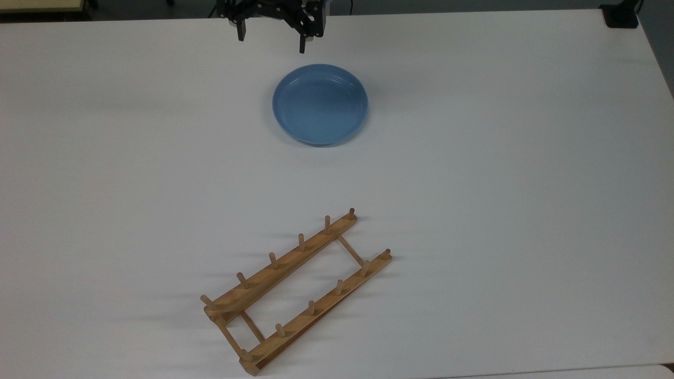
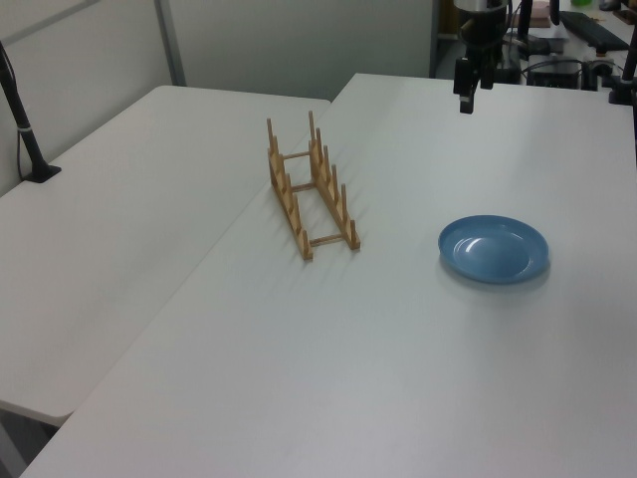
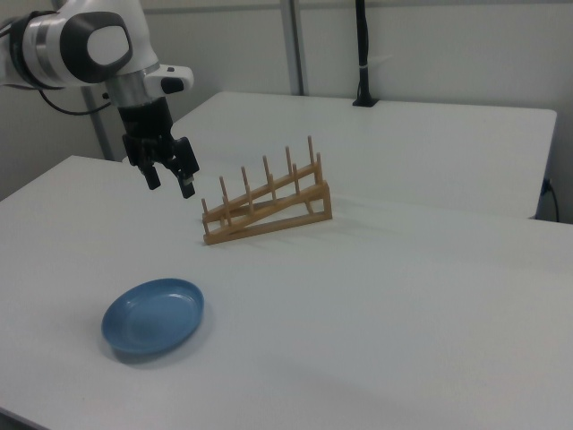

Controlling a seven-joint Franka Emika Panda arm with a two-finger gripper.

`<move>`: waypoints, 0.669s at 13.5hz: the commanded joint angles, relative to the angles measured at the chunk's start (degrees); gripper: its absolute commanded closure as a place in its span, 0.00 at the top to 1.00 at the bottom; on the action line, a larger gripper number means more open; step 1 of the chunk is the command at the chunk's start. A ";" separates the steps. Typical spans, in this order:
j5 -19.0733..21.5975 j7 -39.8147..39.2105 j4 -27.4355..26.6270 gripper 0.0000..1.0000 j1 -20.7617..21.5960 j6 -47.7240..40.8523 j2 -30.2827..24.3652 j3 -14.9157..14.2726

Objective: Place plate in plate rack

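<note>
Arm [image 1: 274,8] cut off by top view's upper edge; base outside right view's left.

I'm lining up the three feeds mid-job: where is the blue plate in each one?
Top view: the plate lies upper centre, just below the open gripper.
Left view: plate at right of centre, to the right of the rack.
Right view: plate at lower left.
Shared landmark: the wooden plate rack.

We are seeing a light-blue plate [image 1: 319,104], a light-brown wooden rack [image 1: 295,290], a white table [image 1: 500,173] and a black gripper [image 1: 271,42].
</note>
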 commanded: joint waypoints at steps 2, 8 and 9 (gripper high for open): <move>1.15 -1.92 -0.99 1.00 0.01 -0.22 -0.36 -0.32; 1.15 -2.18 -0.99 1.00 -0.08 -0.14 -0.18 -0.32; 1.06 -4.01 -1.08 1.00 -0.08 -0.14 -0.01 -0.32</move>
